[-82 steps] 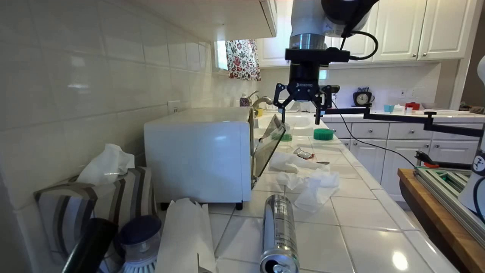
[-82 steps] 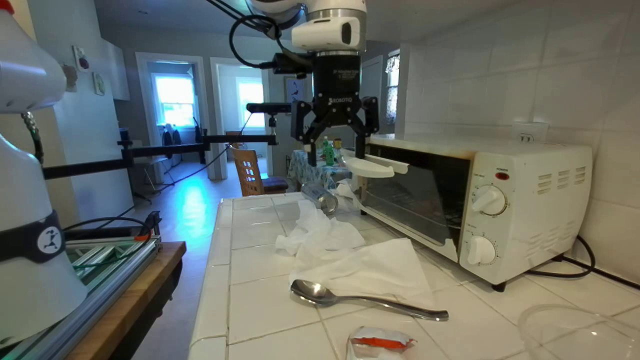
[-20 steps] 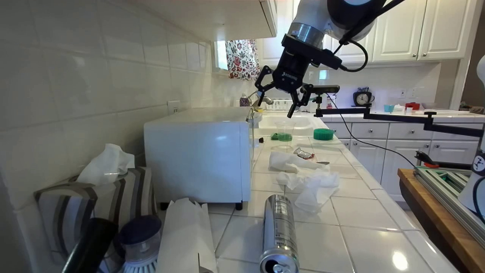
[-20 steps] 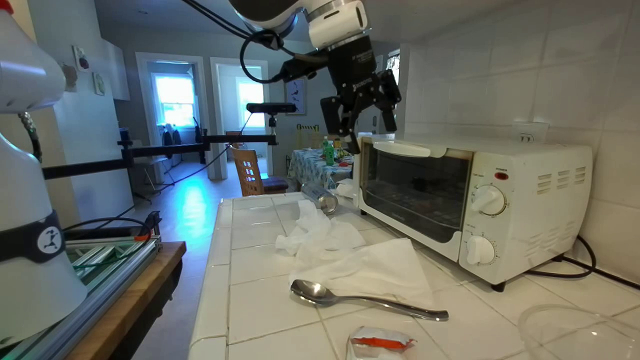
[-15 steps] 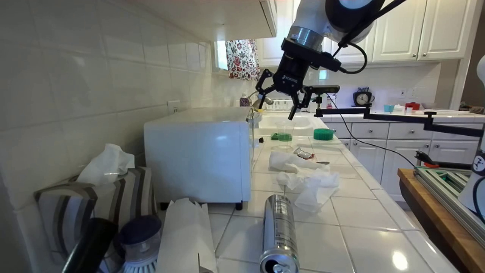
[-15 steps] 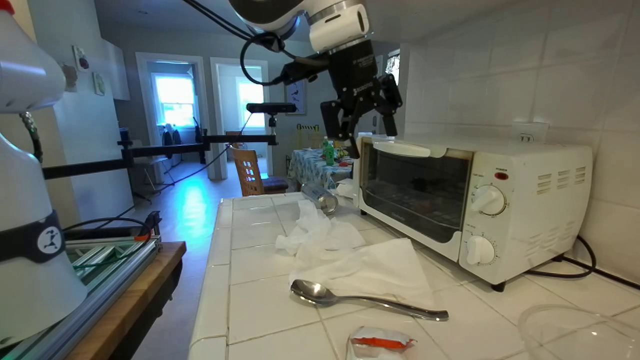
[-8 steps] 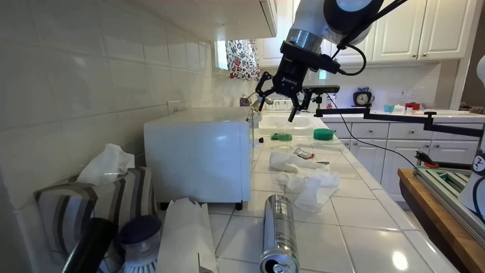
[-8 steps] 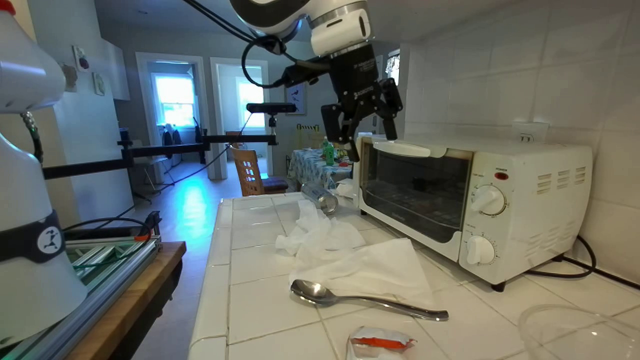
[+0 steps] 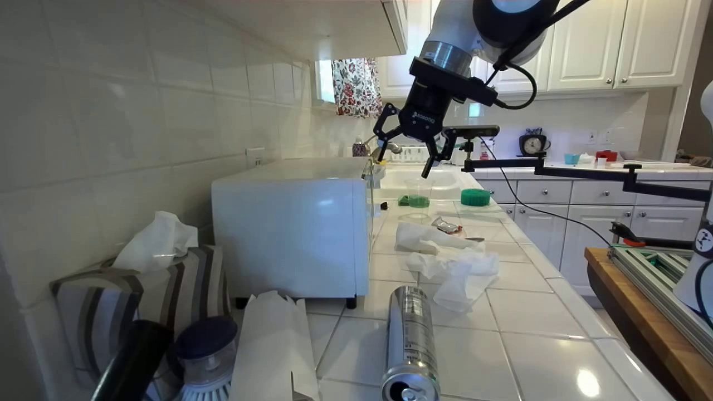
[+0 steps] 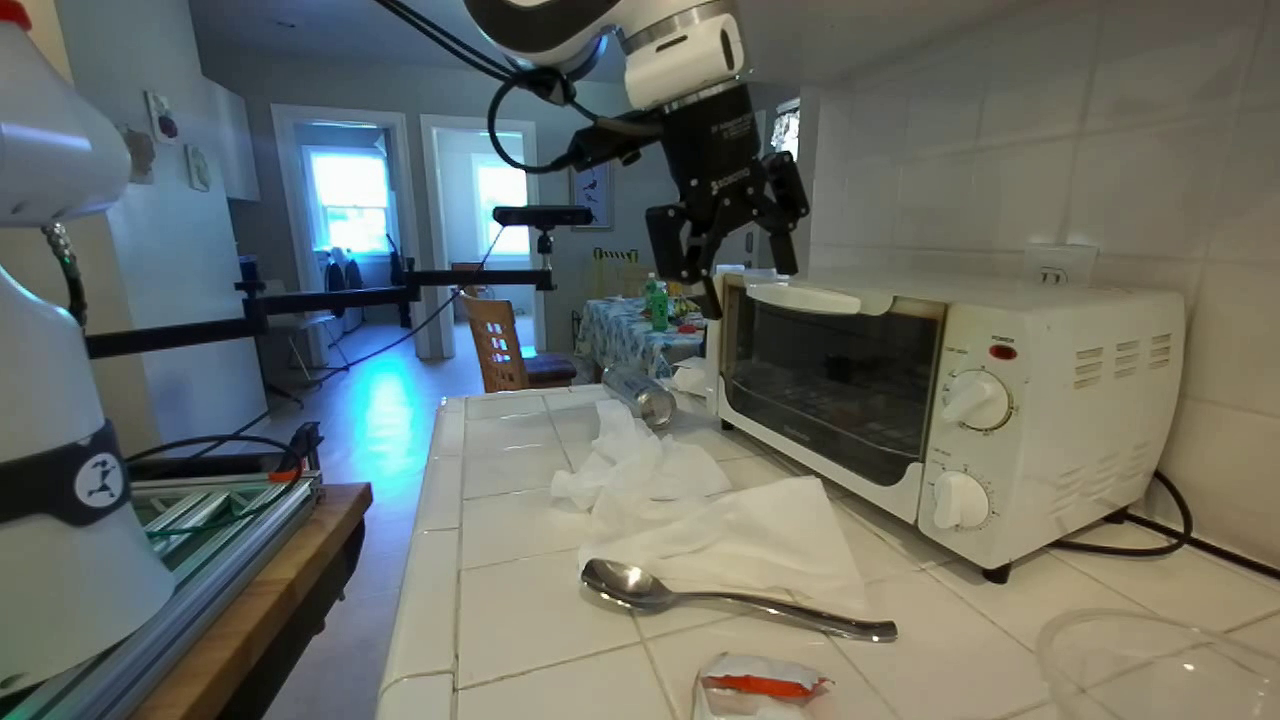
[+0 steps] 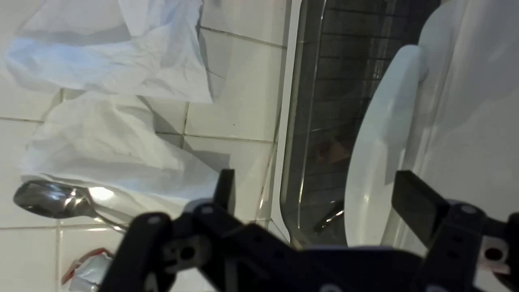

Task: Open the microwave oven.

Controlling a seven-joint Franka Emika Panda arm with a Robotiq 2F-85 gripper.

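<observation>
The toaster oven [image 10: 1090, 400] is a white box with two knobs on its front. It shows side-on in an exterior view [image 9: 289, 239]. Its dark-windowed door [image 10: 830, 390] looks shut. The white handle [image 10: 805, 298] runs along the door's top edge. My gripper [image 10: 750, 288] is open, empty and tilted, close to the far end of the handle; it also shows in an exterior view [image 9: 403, 166]. In the wrist view, the handle [image 11: 377, 142] lies between the spread fingers [image 11: 317, 178]. One finger is over the oven's top side, the other out in front of the door. I see no clear contact.
Paper towel sheets [image 10: 720, 530], a spoon [image 10: 740, 602] and a wrapper [image 10: 765, 685] lie on the tiled counter before the oven. A can [image 9: 411, 340] lies near the oven's side. A cabinet [image 9: 312, 28] hangs above. A camera arm [image 9: 590, 172] reaches over the counter.
About five seconds ago the door stood partly open and my gripper hung upright before it. Now the door is shut and the gripper tilted. Over the last second the open gripper lowered slightly.
</observation>
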